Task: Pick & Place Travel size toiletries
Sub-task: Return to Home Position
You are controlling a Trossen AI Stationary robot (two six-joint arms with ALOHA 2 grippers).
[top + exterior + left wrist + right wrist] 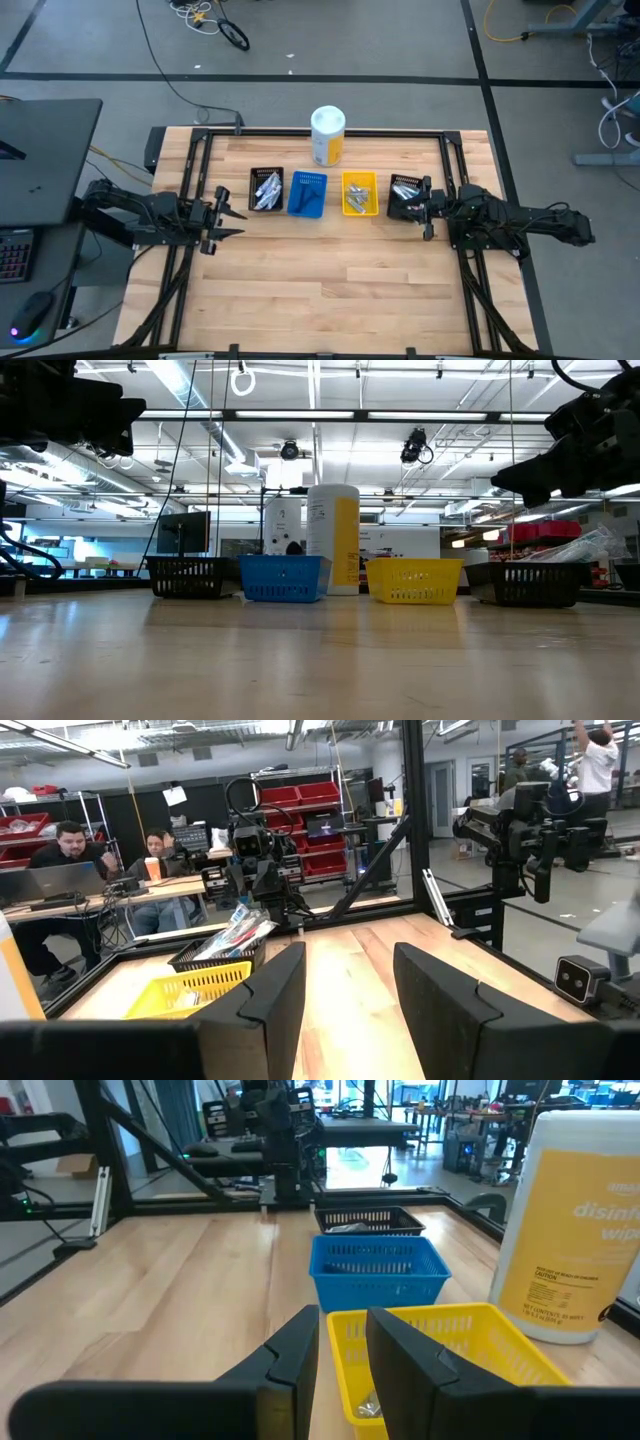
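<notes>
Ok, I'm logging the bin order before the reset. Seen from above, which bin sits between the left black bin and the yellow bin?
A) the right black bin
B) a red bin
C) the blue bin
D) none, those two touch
C: in the high view the blue bin stands in the row between the left black bin and the yellow bin.

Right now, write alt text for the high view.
Four bins stand in a row on a table: left black bin, blue bin, yellow bin, right black bin, toiletries inside, a canister behind. The left gripper and right gripper, both open, flank the row.
</notes>
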